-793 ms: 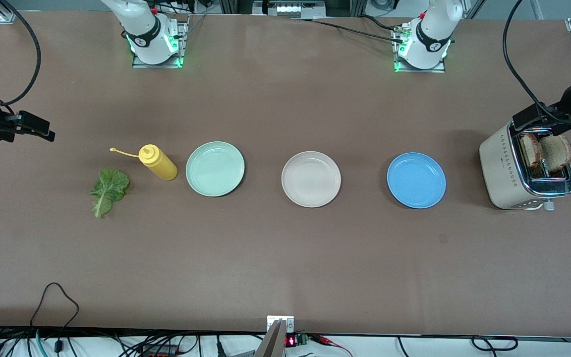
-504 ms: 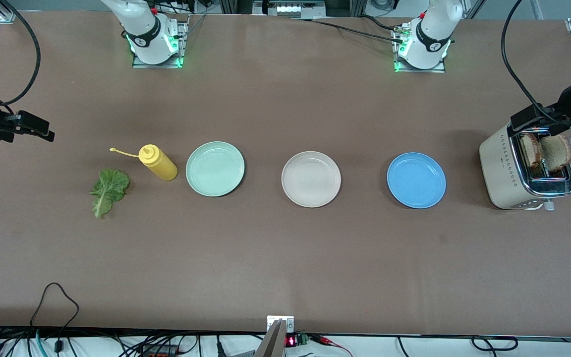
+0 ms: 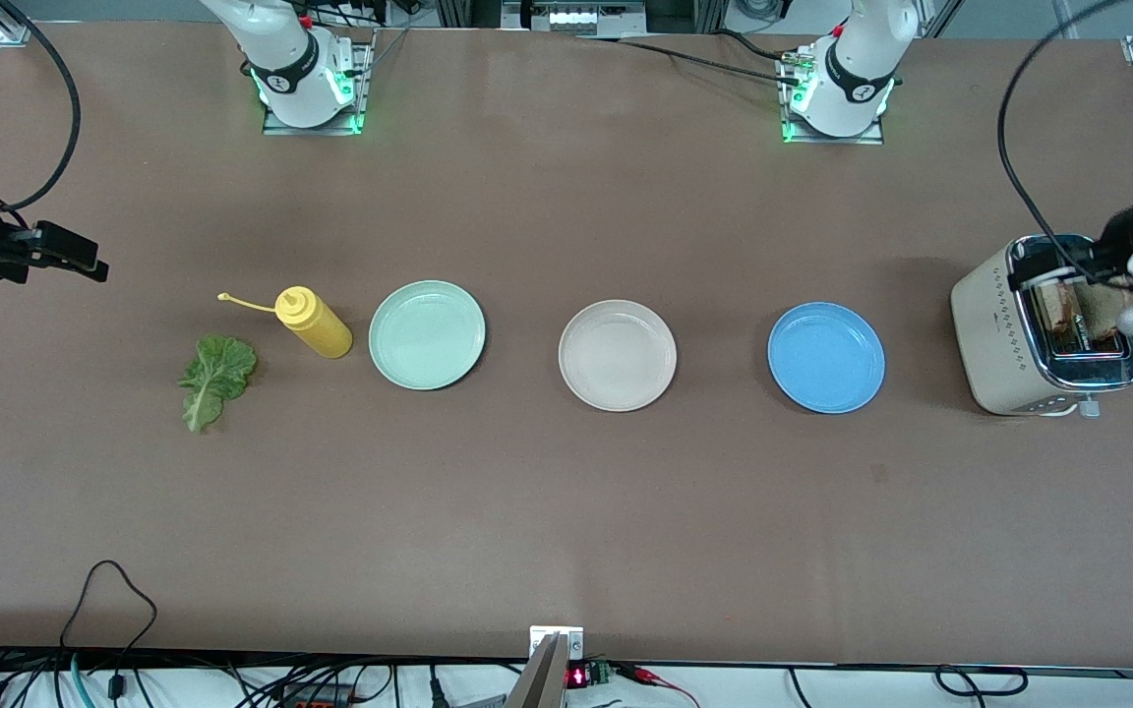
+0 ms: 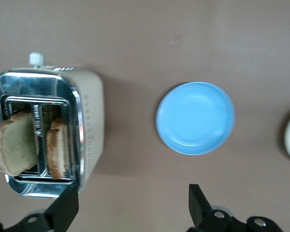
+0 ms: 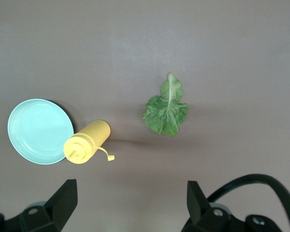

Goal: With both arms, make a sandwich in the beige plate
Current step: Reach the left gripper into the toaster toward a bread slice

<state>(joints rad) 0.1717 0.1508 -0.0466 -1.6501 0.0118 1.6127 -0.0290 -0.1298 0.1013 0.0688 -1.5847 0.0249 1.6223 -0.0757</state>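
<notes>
Nothing was assembled: the beige plate (image 3: pixel 617 354) lay bare, both toast slices (image 4: pixel 14 144) sat in the toaster (image 3: pixel 1004 339), and the lettuce (image 3: pixel 215 376) lay untouched. The left gripper (image 4: pixel 133 205) hung wide open and empty over the toaster, while the right gripper (image 5: pixel 130 205) waited, spread and empty, at its end.

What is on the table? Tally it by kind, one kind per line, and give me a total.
Plates: 3, the mint green plate, the beige plate and the blue plate
Toast slices: 2, both standing in the toaster
Toasters: 1
Lettuce leaves: 1
Yellow squeeze bottles: 1
Total: 8
</notes>
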